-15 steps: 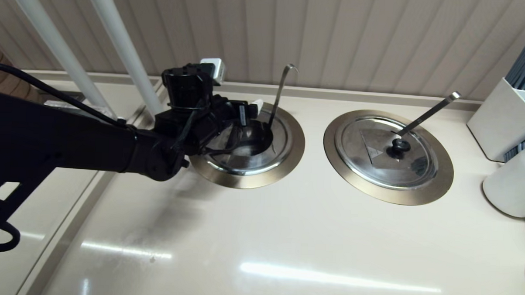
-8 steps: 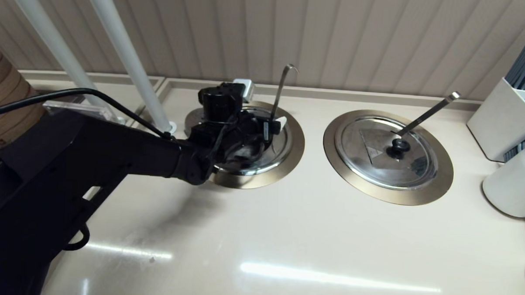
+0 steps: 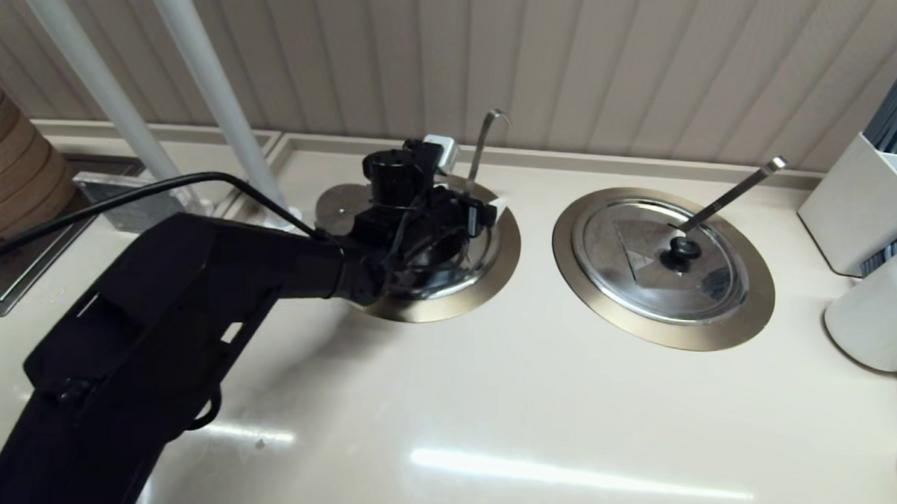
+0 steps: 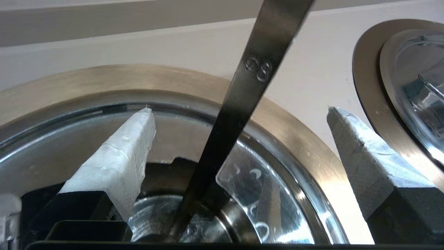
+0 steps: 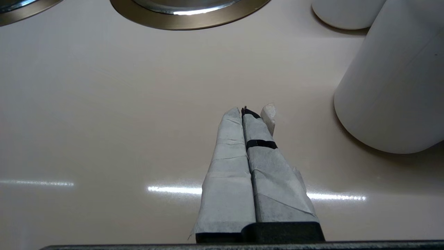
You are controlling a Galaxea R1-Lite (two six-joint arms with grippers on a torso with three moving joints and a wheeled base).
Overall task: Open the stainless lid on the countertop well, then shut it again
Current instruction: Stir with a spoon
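Note:
The stainless lid (image 3: 484, 247) lies on the left countertop well, inside its bronze-coloured rim (image 3: 492, 277). A hook-ended ladle handle (image 3: 482, 141) rises from the lid's slot. My left gripper (image 3: 474, 210) hovers low over the lid and hides the black knob. In the left wrist view this gripper (image 4: 239, 109) is open, its taped fingers (image 4: 128, 152) standing on either side of the ladle handle (image 4: 253, 80) without touching it. The shiny lid (image 4: 267, 187) and rim (image 4: 305, 139) lie beneath. My right gripper (image 5: 248, 111) is shut and empty above bare countertop, out of the head view.
The twin well (image 3: 744, 322) with its lid, ring-topped knob (image 3: 683, 250) and straight ladle handle (image 3: 730, 193) sits to the right. White containers (image 3: 875, 319) and a utensil holder (image 3: 861, 199) stand at the far right. Two white poles (image 3: 201, 72) rise at the back left.
My left arm has swung right and forward across the left well. Its gripper went from the lid's left side to beside the ladle handle. The lid has not moved.

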